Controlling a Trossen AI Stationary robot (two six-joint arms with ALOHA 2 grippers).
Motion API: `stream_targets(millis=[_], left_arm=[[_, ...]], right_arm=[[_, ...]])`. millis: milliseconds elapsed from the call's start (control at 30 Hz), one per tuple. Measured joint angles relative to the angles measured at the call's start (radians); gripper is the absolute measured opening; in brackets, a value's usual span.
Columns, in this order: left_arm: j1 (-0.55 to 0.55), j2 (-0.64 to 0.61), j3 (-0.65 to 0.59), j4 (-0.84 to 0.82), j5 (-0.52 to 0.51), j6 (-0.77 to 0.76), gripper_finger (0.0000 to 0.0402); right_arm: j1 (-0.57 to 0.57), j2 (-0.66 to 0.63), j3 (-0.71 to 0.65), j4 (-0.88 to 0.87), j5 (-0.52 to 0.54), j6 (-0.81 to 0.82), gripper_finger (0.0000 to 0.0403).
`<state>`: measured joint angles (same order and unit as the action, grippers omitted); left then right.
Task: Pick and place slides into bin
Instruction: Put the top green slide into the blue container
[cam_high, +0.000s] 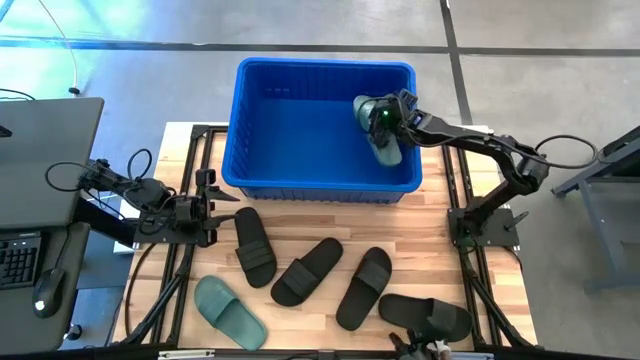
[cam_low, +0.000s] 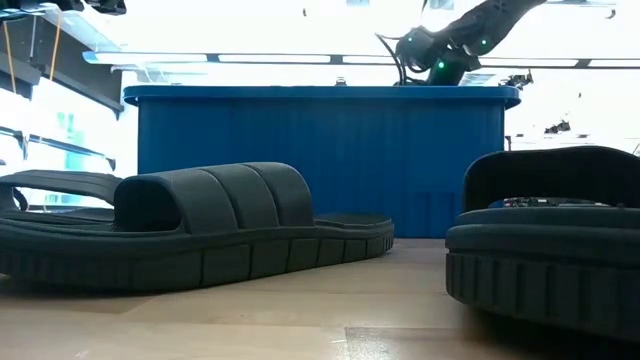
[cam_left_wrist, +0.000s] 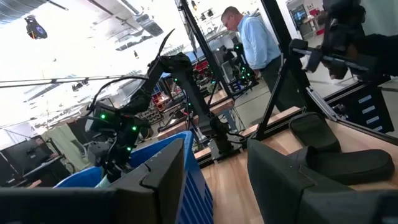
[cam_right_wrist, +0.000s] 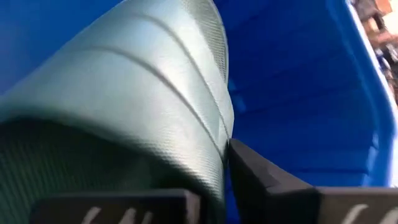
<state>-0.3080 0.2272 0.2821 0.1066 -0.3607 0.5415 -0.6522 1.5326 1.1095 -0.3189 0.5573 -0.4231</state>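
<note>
The blue bin (cam_high: 325, 188) stands at the table's far middle; it also shows in the low view (cam_low: 320, 160). My right gripper (cam_high: 386, 120) reaches over the bin's right part and is shut on a sage green slide (cam_high: 378, 140) inside its walls. Several black slides (cam_high: 253, 245) (cam_high: 308, 270) (cam_high: 365, 287) (cam_high: 425, 315) and a second green slide (cam_high: 228, 312) lie sole-down on the wooden table in front of the bin. My left gripper (cam_high: 222, 208) is open and empty at the table's left, near the bin's near left corner. My right gripper pinches the green slide's wide ribbed strap (cam_right_wrist: 186, 124) between its two fingers (cam_right_wrist: 267, 180). It comes from above and from the table's right. The slide hangs below the gripper inside the bin; I cannot tell whether it touches the floor.
A grey desk with a keyboard (cam_high: 18, 260) and a mouse (cam_high: 45, 292) stands left of the table. Black frame rails run along both table sides. A person in a light blue shirt (cam_left_wrist: 256, 40) stands in the room beyond. The bin's left part (cam_high: 290, 130) is bare.
</note>
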Motion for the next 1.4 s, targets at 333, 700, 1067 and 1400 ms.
stream_targets(millis=[333, 700, 1067, 1400], left_arm=[[0.0, 0.0, 0.0, 0.0, 0.0, 0.0, 0.0161], [0.0, 0.0, 0.0, -0.002, 0.0, 0.0, 0.0161], [0.0, 0.0, 0.0, -0.003, 0.0, 0.0, 0.0161], [0.0, 0.0, 0.0, -0.003, 0.0, 0.0, 0.0161]], right_arm=[[-0.061, 0.016, 0.002, -0.014, 0.03, 0.133, 0.0083], [-0.07, 0.124, 0.004, 0.055, 0.064, 0.091, 0.0092], [-0.062, 0.125, 0.022, 0.008, 0.028, 0.108, 0.0127], [-0.079, 0.131, 0.209, -0.266, -0.184, 0.149, 0.0158]])
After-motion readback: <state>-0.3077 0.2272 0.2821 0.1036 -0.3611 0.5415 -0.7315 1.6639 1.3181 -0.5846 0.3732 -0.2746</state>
